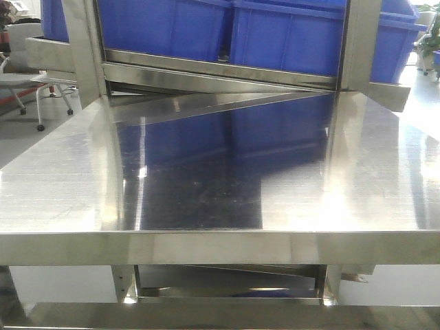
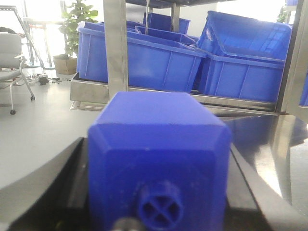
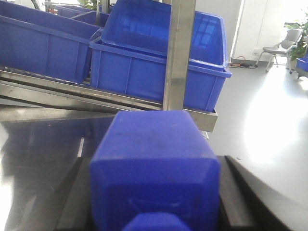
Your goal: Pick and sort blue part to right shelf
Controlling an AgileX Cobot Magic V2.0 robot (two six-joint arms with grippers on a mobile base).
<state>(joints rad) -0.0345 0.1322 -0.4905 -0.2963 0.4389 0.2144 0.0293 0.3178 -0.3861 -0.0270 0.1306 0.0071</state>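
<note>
1. Closest in: the left end effector (image 2: 156,143) is clamped on the left blue part (image 2: 156,163). Its dark fingers (image 2: 57,192) press against both flanks, so the part sits right between them.
2. Same deal on the other arm. The right end effector (image 3: 153,156) is closed around the right blue part (image 3: 154,183), with a black finger tight on either side.
3. How the parts look: chunky, boxy, saturated blue plastic with a matte finish and chamfered edges around the top face. The left one has a round boss with a cross-shaped recess on the face nearest the camera. The right one shows a rounded blue bump in the same spot, but the frame cuts it off.
4. Under and just ahead of both end effectors is the shiny steel tabletop (image 1: 206,172). The front view shows no arms and no loose part on it.
5. Further ahead and a bit higher is the right shelf (image 3: 120,100). A brushed front rail runs across, an upright post (image 3: 179,53) stands dead ahead of the right end effector, and the big blue bins (image 3: 144,72) sit behind.
6. Way out past the shelf are an office chair (image 3: 279,48) and a potted plant (image 2: 79,19).
7. Progress, my read: the picking looks done, since both parts are in hand. Neither is on the shelf yet, so the carry forward and the drop-off are what's left.
</note>
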